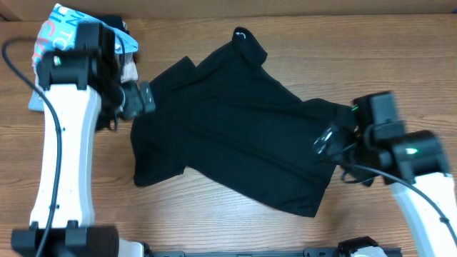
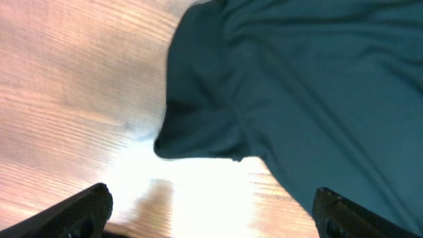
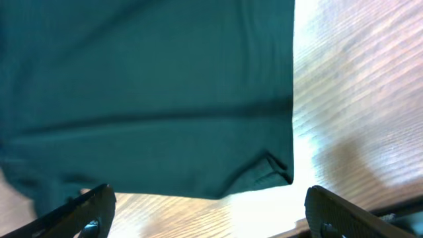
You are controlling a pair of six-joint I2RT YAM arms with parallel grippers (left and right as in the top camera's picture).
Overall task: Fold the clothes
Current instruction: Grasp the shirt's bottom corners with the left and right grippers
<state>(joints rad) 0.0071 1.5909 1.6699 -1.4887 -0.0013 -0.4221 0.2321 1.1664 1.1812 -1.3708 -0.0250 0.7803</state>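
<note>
The clothes include one plain black shirt [image 1: 235, 121] lying spread and crumpled across the middle of the wooden table, collar at the far side with a tiny white mark [image 1: 240, 33]. My left gripper [image 1: 146, 98] hovers at the shirt's left sleeve edge. In the left wrist view it [image 2: 211, 215] is open over bare wood, the sleeve corner [image 2: 198, 135] just ahead. My right gripper [image 1: 325, 140] is at the shirt's right edge. In the right wrist view it [image 3: 211, 211] is open, with the hem corner [image 3: 274, 168] just beyond the fingertips [image 3: 347, 211]. Neither gripper holds anything.
A light blue lettered T-shirt [image 1: 61, 28] lies at the far left corner, partly under the left arm, with a beige garment [image 1: 130, 70] beside it. Bare wood [image 1: 214, 214] lies in front of the shirt, between the two arm bases.
</note>
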